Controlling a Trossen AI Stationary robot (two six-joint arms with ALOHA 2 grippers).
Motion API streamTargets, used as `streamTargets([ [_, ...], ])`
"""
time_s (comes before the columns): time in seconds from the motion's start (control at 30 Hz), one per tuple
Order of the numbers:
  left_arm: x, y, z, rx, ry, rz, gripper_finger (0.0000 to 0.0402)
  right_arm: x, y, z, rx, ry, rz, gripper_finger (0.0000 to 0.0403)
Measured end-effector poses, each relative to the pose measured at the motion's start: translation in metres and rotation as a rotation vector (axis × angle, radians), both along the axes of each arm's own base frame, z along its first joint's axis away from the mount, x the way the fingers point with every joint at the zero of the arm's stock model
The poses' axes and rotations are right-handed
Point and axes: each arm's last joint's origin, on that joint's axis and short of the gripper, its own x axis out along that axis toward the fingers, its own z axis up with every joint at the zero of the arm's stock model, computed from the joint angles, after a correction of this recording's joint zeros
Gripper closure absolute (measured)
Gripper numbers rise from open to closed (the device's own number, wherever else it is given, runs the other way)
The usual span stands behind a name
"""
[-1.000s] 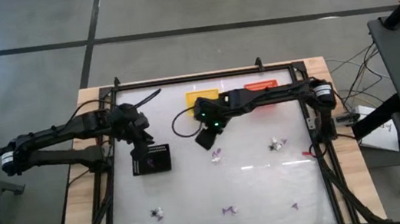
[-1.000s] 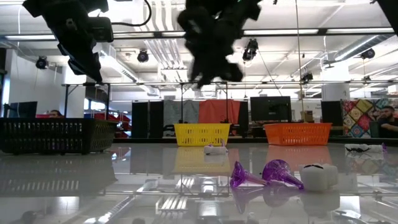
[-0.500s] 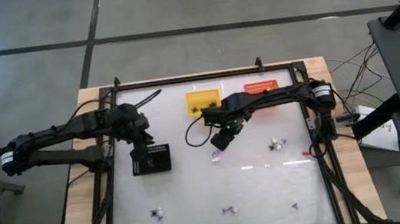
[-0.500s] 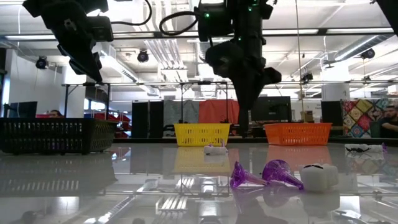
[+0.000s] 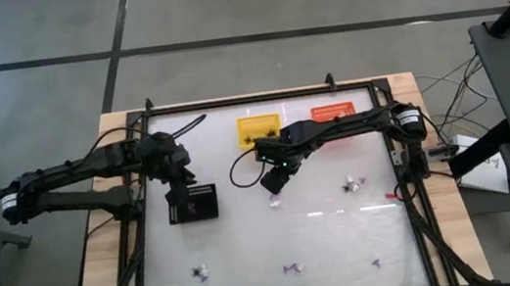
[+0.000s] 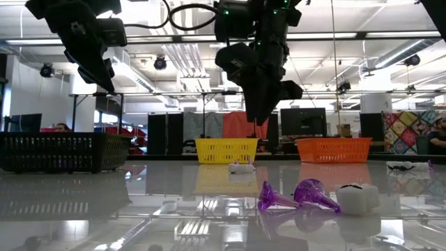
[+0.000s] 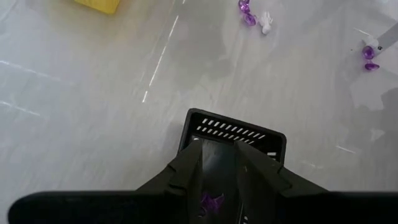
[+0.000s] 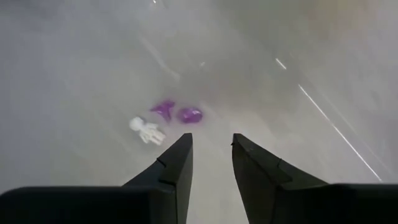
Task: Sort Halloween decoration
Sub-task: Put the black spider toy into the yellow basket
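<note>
Glossy white tabletop [image 5: 327, 237] inside a dark frame. At the far edge, a yellow basket [image 5: 258, 127] and an orange basket [image 5: 332, 111] side by side. Toward the left, a black tray [image 5: 194, 202]. Scattered across the rest, small trinkets: a purple-and-white cluster [image 5: 275, 199] near the middle, a white one [image 5: 351, 186] to the right, more along the near edge [image 5: 293, 268].

A: Where do the cameras sit?
B: One looks straight down on the whole desk [image 5: 345, 230]; one sits at desk height, facing the room.
A: And the wrists?
B: Close, angled down; both show the purple trinkets [image 8: 177, 112].
</note>
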Motion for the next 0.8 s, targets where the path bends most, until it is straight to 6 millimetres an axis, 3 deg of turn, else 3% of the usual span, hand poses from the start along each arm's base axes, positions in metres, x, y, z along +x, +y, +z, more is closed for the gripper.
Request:
streamTargets([
  [0.1,0.000,0.000,0.000,0.000,0.000,0.000,0.0327,-0.005,0.001,-0.002,0.005,0.052,0.002,0.0296],
  [0.37,0.000,0.000,0.000,-0.011,0.002,0.015,0.0327,-0.046,0.014,-0.008,-0.063,0.461,0.020,0.0295],
  [0.8,0.000,0.000,0.000,-0.007,0.000,0.010,0.0327,-0.098,0.025,-0.029,0.028,0.452,-0.149,0.0294],
])
